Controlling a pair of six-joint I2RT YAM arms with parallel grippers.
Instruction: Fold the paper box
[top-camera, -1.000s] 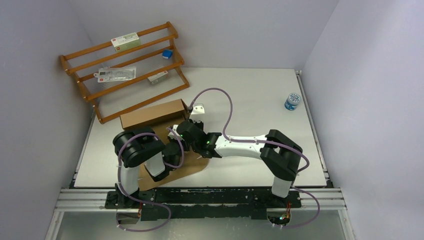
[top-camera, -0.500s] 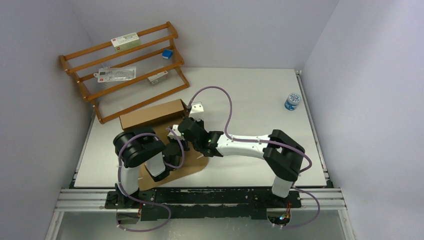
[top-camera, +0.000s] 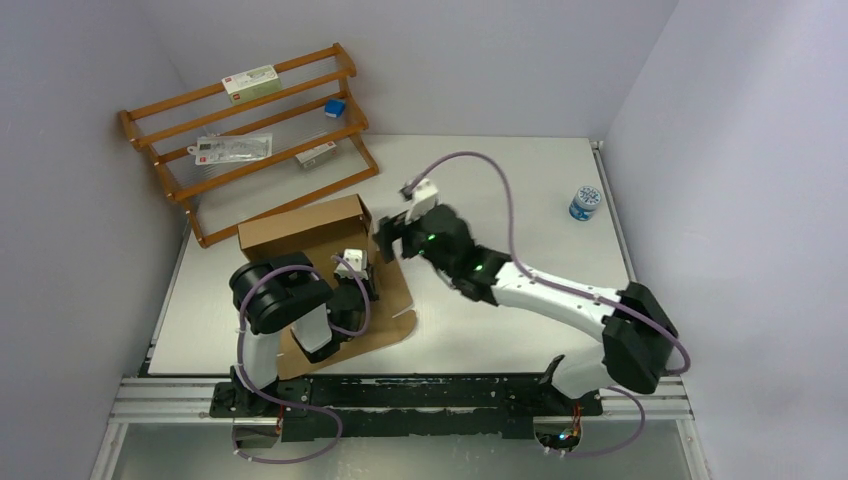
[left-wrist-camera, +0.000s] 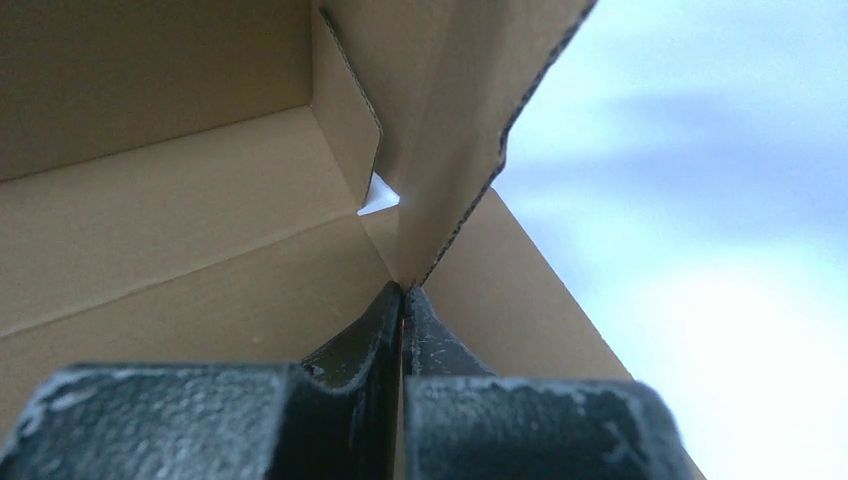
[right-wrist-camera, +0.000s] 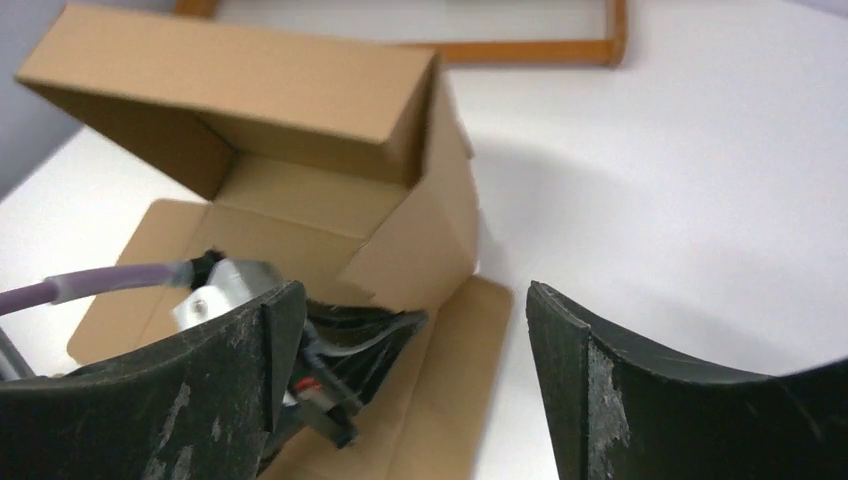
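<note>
The paper box (top-camera: 300, 228) is plain brown cardboard, partly set up: its back wall (right-wrist-camera: 250, 80) stands, and a side flap (left-wrist-camera: 450, 130) is raised at the right. Its floor lies flat under my left arm. My left gripper (left-wrist-camera: 403, 292) is shut on the lower edge of that raised side flap, and in the top view this left gripper (top-camera: 365, 280) sits inside the box. My right gripper (top-camera: 383, 243) hangs open just right of the box, holding nothing. In the right wrist view the right gripper (right-wrist-camera: 412, 300) looks down on the left gripper (right-wrist-camera: 340, 350) and an outer flap (right-wrist-camera: 460, 370) flat on the table.
A wooden rack (top-camera: 240, 130) with small packets leans at the back left, close behind the box. A blue-lidded jar (top-camera: 585, 202) stands at the far right. Walls close in the table on the left, back and right.
My right gripper has opened and risen, still just right of the box. My left gripper has closed on the side flap, which now stands more upright.
</note>
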